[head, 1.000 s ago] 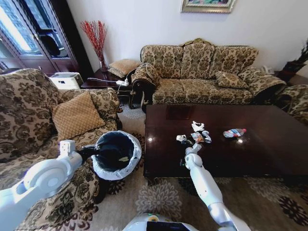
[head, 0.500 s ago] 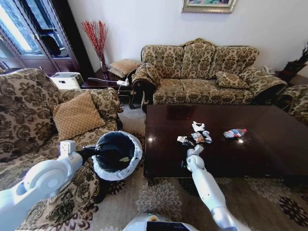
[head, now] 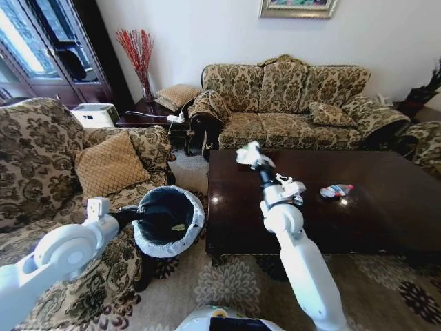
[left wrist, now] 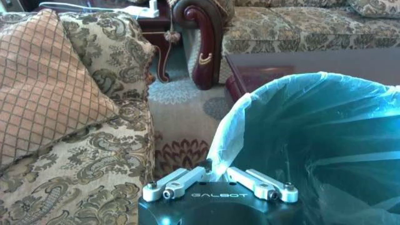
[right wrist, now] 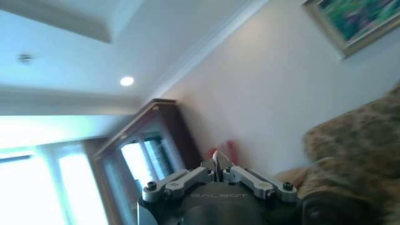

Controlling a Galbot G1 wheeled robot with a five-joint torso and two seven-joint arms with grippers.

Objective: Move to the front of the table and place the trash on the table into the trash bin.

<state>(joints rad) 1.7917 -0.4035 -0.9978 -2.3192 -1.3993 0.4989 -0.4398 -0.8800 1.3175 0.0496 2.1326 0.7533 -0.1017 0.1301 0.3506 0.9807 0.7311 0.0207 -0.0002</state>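
my right gripper (head: 264, 156) lifted off bench (head: 386, 221) since second ago, jaws shut on white scrap (head: 242, 152). left gripper (left wrist: 218, 178) jaws pinching trash bin (head: 167, 222) rim, near left. bottle (head: 335, 190) still on bench; drop next.

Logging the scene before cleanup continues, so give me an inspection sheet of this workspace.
Surface: table, dark, glossy, mostly bare.
Job's things: crushed bottle and paper scraps lie on the table; trash bin is beside the table's left end, with a small scrap inside.
Clutter: nothing seen beyond the trash.
Grippers: left gripper is shut on the bin's bagged rim; right gripper is raised above the table, shut on what looks like a white sliver.
Cables: white cable on the side table.
Surroundings: sofa, armchair, patterned carpet.
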